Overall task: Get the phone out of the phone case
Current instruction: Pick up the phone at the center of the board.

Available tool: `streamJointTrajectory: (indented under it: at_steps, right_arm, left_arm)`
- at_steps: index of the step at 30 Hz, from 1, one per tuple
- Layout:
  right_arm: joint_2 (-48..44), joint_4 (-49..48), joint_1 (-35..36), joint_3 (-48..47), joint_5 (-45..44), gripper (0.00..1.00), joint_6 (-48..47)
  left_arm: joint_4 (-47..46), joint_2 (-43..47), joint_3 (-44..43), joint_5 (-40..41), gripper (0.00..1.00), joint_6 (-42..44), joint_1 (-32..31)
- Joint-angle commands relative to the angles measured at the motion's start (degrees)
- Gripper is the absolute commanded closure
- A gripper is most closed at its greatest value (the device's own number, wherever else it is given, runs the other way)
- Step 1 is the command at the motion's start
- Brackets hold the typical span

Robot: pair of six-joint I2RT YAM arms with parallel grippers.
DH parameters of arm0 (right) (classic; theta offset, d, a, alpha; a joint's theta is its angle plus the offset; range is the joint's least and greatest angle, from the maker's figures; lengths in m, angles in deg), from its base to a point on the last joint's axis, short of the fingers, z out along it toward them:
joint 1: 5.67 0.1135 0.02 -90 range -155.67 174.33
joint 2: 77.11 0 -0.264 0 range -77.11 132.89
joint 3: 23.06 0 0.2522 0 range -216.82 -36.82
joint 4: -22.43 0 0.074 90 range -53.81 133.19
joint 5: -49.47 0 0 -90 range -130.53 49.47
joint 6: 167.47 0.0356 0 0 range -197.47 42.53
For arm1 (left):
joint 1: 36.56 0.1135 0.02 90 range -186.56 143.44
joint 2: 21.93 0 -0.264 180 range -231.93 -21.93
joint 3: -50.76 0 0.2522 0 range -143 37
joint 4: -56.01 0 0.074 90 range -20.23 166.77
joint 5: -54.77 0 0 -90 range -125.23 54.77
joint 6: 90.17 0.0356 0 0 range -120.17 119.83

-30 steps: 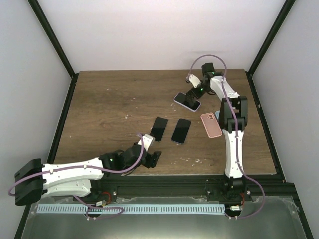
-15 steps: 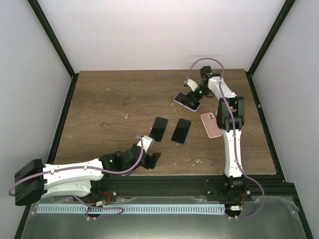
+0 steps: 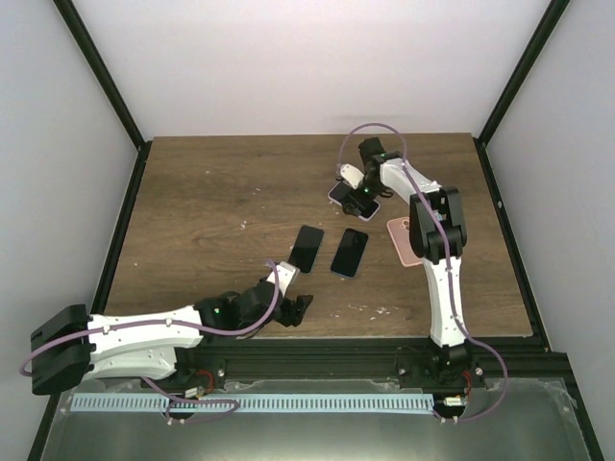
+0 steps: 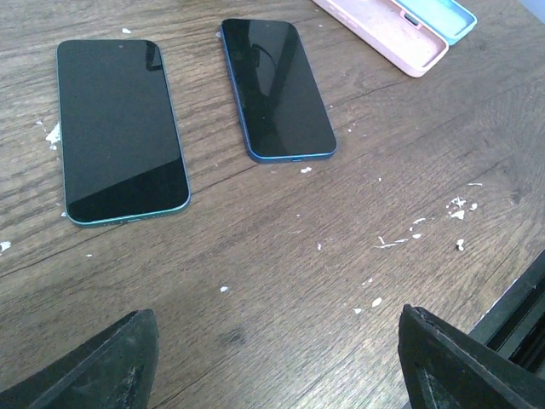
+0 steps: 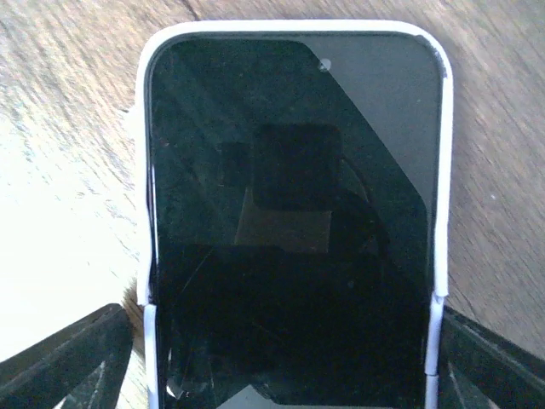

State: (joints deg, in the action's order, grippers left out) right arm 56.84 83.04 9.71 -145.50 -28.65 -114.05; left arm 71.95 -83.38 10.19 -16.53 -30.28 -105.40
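The phone lies screen up in a white case at the back right of the table. It fills the right wrist view, its dark screen framed by the white case rim. My right gripper straddles the phone's near end, and its black fingers are closing on both long sides of the case. My left gripper is open and empty, well above bare wood near the front edge.
Two bare dark phones lie side by side mid-table and also show in the left wrist view. A pink case lies to their right, with a light blue case beside it.
My right gripper has swung left and come down over the cased phone, and the phone has shifted a little to the left. My left arm has barely moved.
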Motion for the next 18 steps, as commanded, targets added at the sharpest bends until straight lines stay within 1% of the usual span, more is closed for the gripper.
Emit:
streamJointTrajectory:
  at_steps: [1, 5, 7, 8, 12, 14, 15, 18]
  right_arm:
    - [4.23, 4.57, 2.08, 1.87, -3.85, 0.1, 3.56]
    - [5.44, 7.43, 2.05, -0.12, -3.04, 0.21, 4.14]
    - [5.36, 8.07, 2.03, -0.16, -1.81, 0.28, 4.16]
    - [4.9, 7.97, 2.04, 0.08, -1.45, 0.35, 4.48]
    - [-0.28, 5.21, 1.99, 2.27, 1.83, 0.5, 6.56]
    - [-4.94, 3.53, 1.98, 3.35, 5.09, 0.54, 7.17]
    - [-7.25, 2.27, 1.98, 4.32, 7.14, 0.55, 7.68]
    - [-15.26, -1.98, 1.92, 9.47, 12.98, 0.56, 10.84]
  left_arm:
    - [-1.65, 0.14, 0.8, -0.71, 0.22, -0.93, -0.15]
    - [-1.56, 0.66, 1.03, -0.45, 0.22, -1.3, -0.15]
    - [-1.49, 0.87, 1.07, 0.22, 0.22, -1.71, -0.16]
    - [-1.47, 1.04, 0.92, 0.56, 0.22, -1.96, -0.16]
    - [-1.0, 1.51, -0.63, 2.87, 0.21, -4.4, 0.04]
    - [2.17, 1.32, -2.87, 5.97, 0.2, -8.61, 1.21]
    - [4.93, 1.05, -4.3, 7.4, 0.16, -12.23, 2.51]
    - [3.94, 0.0, -7.45, 0.94, 0.15, -15.51, 8.4]
